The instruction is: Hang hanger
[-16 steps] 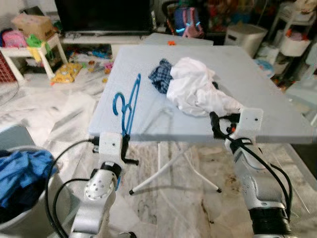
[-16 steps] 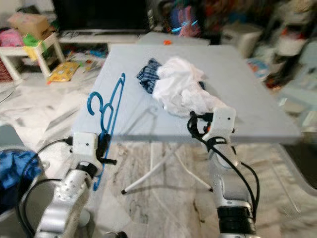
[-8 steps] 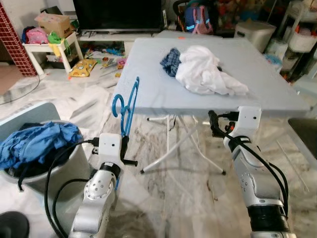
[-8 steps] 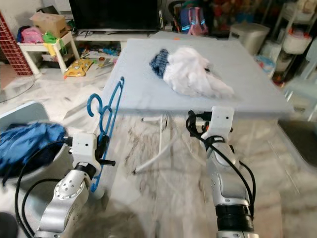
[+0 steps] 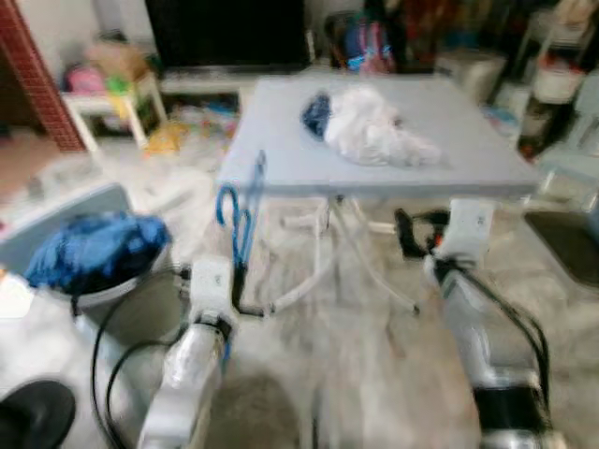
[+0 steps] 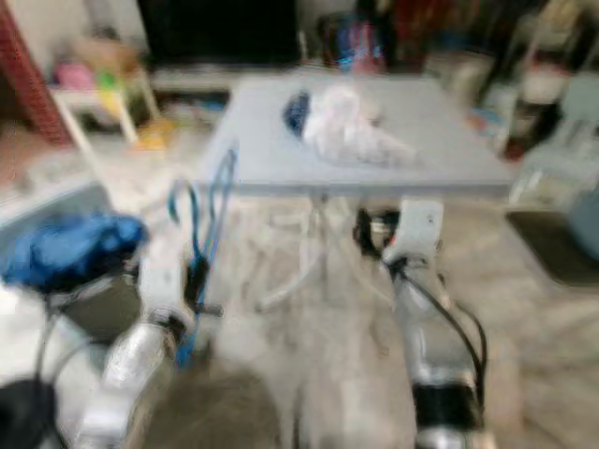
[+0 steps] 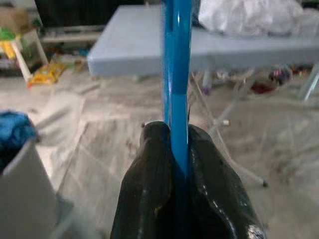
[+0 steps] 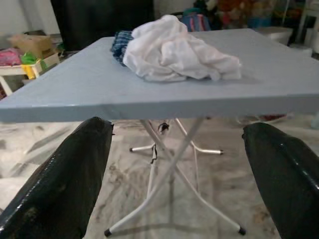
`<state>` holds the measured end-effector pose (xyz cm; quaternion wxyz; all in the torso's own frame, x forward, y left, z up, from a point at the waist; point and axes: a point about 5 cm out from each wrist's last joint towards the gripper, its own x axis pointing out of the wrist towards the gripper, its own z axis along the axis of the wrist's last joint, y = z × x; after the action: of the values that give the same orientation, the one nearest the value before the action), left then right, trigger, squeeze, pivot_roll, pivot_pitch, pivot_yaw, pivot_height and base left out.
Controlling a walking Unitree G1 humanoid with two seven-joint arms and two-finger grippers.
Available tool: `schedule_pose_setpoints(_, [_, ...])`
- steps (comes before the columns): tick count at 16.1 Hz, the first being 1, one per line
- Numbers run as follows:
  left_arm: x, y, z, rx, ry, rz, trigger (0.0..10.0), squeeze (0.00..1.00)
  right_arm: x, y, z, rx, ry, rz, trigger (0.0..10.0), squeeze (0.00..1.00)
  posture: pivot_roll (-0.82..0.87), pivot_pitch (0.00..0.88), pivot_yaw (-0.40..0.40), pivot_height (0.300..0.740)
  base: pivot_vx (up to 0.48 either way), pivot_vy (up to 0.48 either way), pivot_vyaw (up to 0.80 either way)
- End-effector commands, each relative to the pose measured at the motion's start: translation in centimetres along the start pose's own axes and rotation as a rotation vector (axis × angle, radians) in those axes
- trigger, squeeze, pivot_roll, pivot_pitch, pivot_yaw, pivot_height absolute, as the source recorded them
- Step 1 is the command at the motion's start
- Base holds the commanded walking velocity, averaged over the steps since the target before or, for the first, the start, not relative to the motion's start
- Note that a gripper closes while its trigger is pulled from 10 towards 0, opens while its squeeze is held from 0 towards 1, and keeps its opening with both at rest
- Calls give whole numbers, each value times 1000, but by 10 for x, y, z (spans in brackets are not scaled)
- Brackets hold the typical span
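**Hanger carried away from the worktop**

The hanger stands upright at near left, clamped in the left claw. The right claw is spread wide and empty. The worktop with its white cloth now lies farther off than a second ago, and the blur suggests walking. No rail to hang it on can be made out.

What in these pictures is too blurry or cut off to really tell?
- Head views: motion blur smears the shelves and clutter behind the table.
- Left wrist view: the blue hanger, pinched in the left gripper, is cut off by the top edge, hiding its hook.
- Checked cloth: largely covered by the white garment.
- Right gripper: open, holding nothing.
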<state>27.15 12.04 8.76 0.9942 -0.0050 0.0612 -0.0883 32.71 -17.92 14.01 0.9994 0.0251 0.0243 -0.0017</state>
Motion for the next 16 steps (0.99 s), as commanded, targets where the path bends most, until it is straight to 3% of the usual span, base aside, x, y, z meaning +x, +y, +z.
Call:
schedule_pose_setpoints(1, [5,-1,8,19,-27,-7,10000,0,1,0,-3,2,18,-5,10000,0,-133,0,10,740,0,0,0])
schedule_pose_setpoints(4, [7,3,7,31,-17,-5,10000,0,1,1,-3,-4,23,3,10000,0,-133,0,11,740,0,0,0])
schedule_pose_setpoints(6, [8,8,3,51,16,-12,10000,0,2,4,-4,-123,14,25,10000,0,-133,0,10,740,0,0,0])
schedule_pose_setpoints(7, [7,7,-1,9,59,-124,10000,0,4,2,-7,-249,24,41,10000,0,-131,0,11,740,0,0,0])
schedule_pose_setpoints(9, [3,5,-1,-4,73,-241,10000,0,6,2,-6,-232,45,98,10000,0,-132,0,12,740,0,0,0])
schedule_pose_setpoints(10, [-1,4,-6,70,120,-349,10000,0,8,0,-3,-336,29,171,10000,0,-132,0,12,740,0,0,0])
schedule_pose_setpoints(11, [-3,3,-8,110,137,-392,10000,0,7,-1,-4,-363,35,205,10000,0,-133,0,13,740,0,0,0])
schedule_pose_setpoints(12, [-14,-1,-16,232,174,-559,10000,0,5,-3,-8,-409,79,313,10000,0,-134,0,15,740,0,0,0])
schedule_pose_setpoints(14, [-24,1,-24,294,223,-667,10000,0,-3,-5,-15,-522,127,458,10000,0,-138,0,24,740,0,0,0])
schedule_pose_setpoints(16, [-34,6,-32,364,287,-757,10000,0,-14,-17,-16,-629,179,645,10000,0,-142,0,30,740,0,0,0])
